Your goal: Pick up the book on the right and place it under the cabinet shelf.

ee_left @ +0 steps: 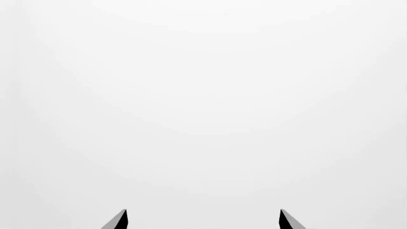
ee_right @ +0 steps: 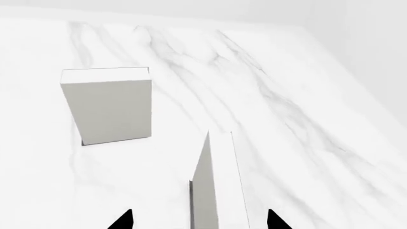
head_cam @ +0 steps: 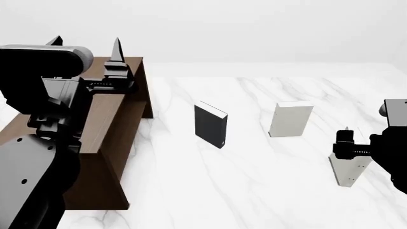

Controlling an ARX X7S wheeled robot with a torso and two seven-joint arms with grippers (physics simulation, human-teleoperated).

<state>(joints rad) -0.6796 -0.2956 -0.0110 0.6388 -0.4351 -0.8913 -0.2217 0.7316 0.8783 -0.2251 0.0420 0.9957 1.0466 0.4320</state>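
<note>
Bright, even light; faint shadows; sharp renders.

At the left of the head view, the left arm (head_cam: pixel 38 143) is built of bulky matte black segments, with small round screw holes in the lower casing. Its gripper (head_cam: pixel 86 45) ends in two thin, pointed dark fingers with grey faces. At the right edge, the right arm (head_cam: pixel 391 148) is black and blocky, with a ribbed black wrist piece. In both wrist views the fingertips show as sharp black wedges with grey sides.
</note>
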